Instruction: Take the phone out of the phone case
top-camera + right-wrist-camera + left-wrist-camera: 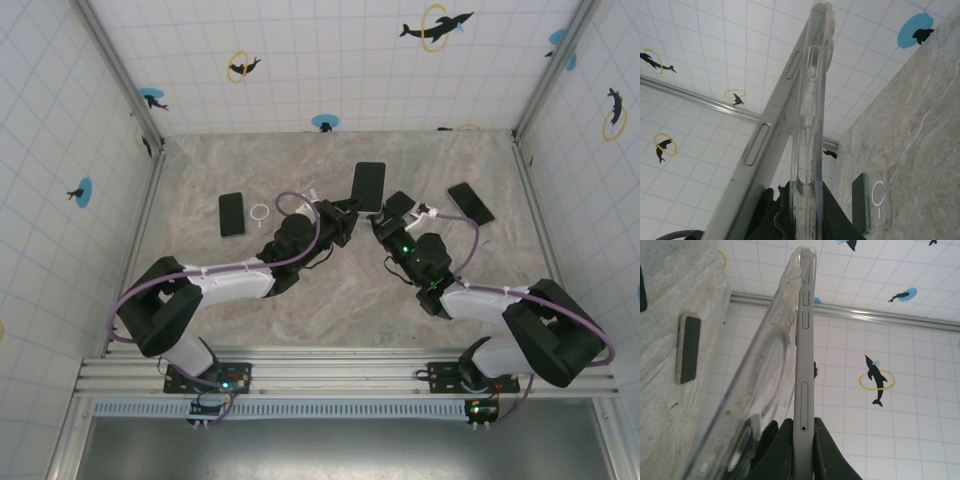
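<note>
We are pinching the phone (804, 340) in our closed left gripper (802, 432), its body sticking out ahead of the jaws. Our right gripper (804, 202) is clamping the clear phone case (811, 125), splayed partly off it.

Illumination is bright, even and diffuse in all three views, and no single source can be identified. In the top external view the arms (230, 280) cast only faint, soft-edged shadows on the table (330, 300), and the bottom strip of the frame is darker. Grid lines on the walls (320, 60) run nearly straight out to the frame edges. In the left wrist view the clear case (770, 365) carries pale reflections and blurs toward the lower left. In the right wrist view the phone (765, 135) softens toward the bottom edge, while the background is sharper.
</note>
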